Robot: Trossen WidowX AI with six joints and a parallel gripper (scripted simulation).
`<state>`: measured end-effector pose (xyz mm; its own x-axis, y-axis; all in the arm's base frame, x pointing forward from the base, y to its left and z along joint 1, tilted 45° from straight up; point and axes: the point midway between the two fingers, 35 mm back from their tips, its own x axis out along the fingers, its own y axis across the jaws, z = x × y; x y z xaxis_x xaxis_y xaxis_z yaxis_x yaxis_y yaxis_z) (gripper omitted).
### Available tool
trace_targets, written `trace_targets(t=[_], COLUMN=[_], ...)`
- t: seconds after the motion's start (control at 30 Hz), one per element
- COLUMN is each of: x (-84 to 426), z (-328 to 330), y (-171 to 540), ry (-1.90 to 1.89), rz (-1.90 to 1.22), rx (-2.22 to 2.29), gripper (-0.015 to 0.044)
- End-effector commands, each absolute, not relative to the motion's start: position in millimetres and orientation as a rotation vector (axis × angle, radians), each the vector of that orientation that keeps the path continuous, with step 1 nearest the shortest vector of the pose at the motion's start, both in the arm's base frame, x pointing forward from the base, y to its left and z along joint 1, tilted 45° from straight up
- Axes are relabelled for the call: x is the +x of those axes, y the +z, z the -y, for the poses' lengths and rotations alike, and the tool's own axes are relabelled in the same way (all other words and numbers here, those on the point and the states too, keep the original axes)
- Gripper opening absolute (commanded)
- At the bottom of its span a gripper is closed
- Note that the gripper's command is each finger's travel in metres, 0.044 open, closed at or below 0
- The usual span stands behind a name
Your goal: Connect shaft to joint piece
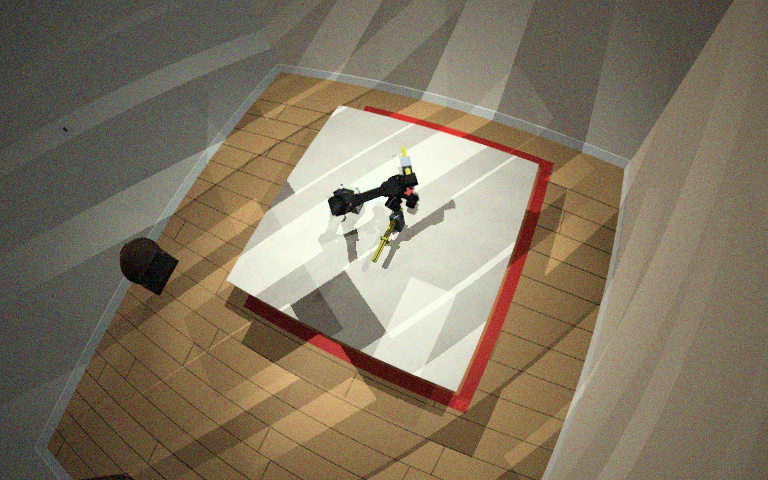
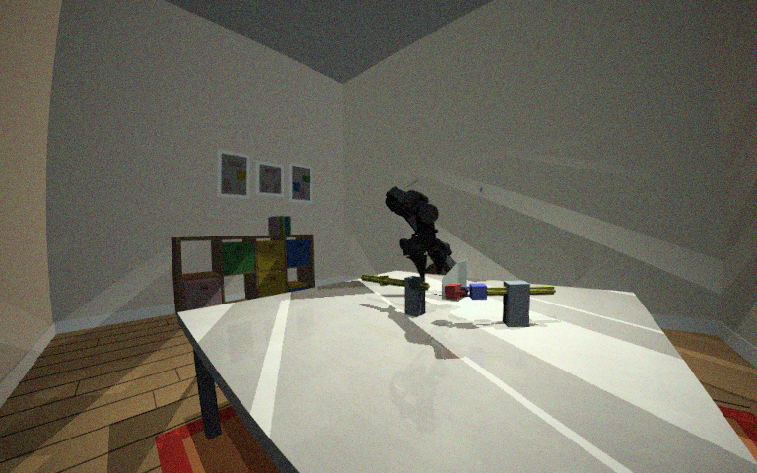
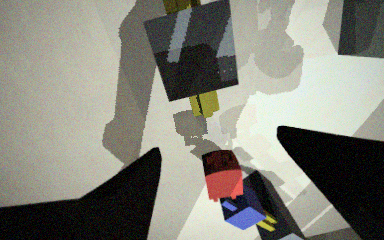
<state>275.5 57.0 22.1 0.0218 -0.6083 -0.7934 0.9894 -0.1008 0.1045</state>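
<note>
The red joint piece (image 2: 452,291) (image 3: 224,184) sits hinged beside the blue piece (image 2: 477,291) (image 3: 244,218) on the first shaft (image 2: 542,290). That shaft runs through the grey block (image 2: 516,305) (image 1: 405,163). In the wrist view the red piece is bent from the blue one, and its dark end faces roughly towards the second shaft (image 3: 205,104) (image 1: 383,243) (image 2: 378,279). A gap parts them. The second shaft passes through the other block (image 3: 195,60) (image 2: 414,299) (image 1: 398,220). My gripper (image 3: 218,142) is open and empty, its fingers wide on either side of the gap; their height above it is unclear.
The white table (image 1: 430,249) (image 2: 357,390) bears both blocks. A pale upright panel (image 2: 460,271) stands behind the joint in the exterior view. The arm (image 1: 370,194) reaches over the joint from the left in the top view. Moving shadows cross the table.
</note>
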Motion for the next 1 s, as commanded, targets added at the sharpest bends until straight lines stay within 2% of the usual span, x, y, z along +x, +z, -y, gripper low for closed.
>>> trace_targets(t=[0.0,0.33,0.97], x=[273.4,270.7,279.5], z=[-43.1,-20.0,-68.0], y=[8.4,-13.5,-61.4], ry=[-1.495,-1.496,-1.494], rz=[-0.607,-0.604,-0.606], rx=[0.82,0.818,0.822], gripper=[0.044,0.044,0.044])
